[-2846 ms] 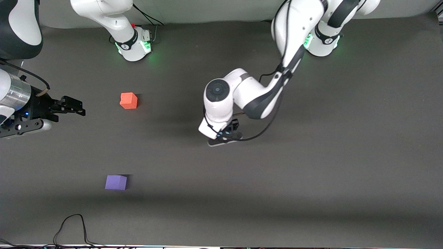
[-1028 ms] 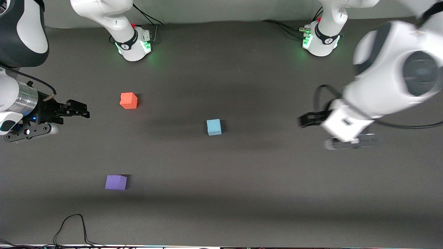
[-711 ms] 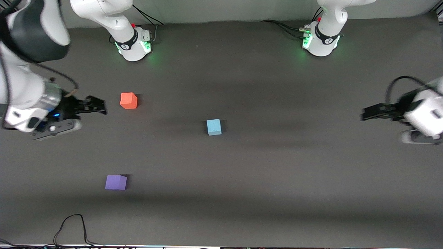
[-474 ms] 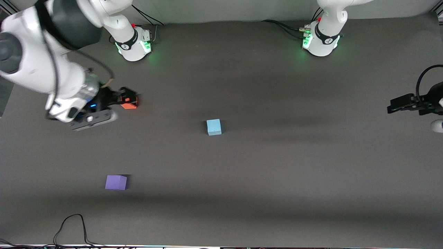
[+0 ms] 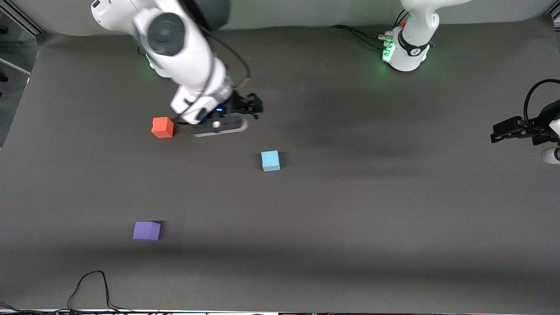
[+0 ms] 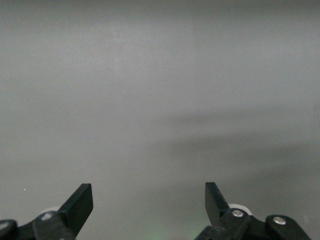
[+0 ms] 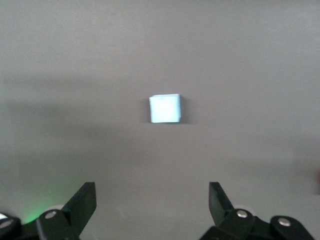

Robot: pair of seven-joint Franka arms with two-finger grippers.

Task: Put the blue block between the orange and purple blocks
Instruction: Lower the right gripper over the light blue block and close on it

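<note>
dark grey matting covers the table (image 5: 350, 218), and nearest the front camera on it sits the purple block (image 5: 146, 231), well apart from both grippers, toward the right arm's end. farther from the camera lies the blue block (image 5: 270, 160), alone on bare mat, nearer to the camera than the spot under the right gripper (image 5: 253, 108) and untouched; in the right wrist view it shows as a pale square (image 7: 164, 108) ahead of the two spread fingers (image 7: 82, 205), well clear of them. the right gripper hangs over the mat with its jaws fully apart and nothing between them. the orange block (image 5: 162, 127) rests just beside that arm's wrist, toward the right arm's end from the gripper, not touching it. the blue block lies toward the left arm's end from both the orange and purple blocks, not between them. the left gripper (image 5: 503, 130) waits over the left arm's end of the table, fingers (image 6: 80, 206) wide and empty, with only bare mat under it.
</note>
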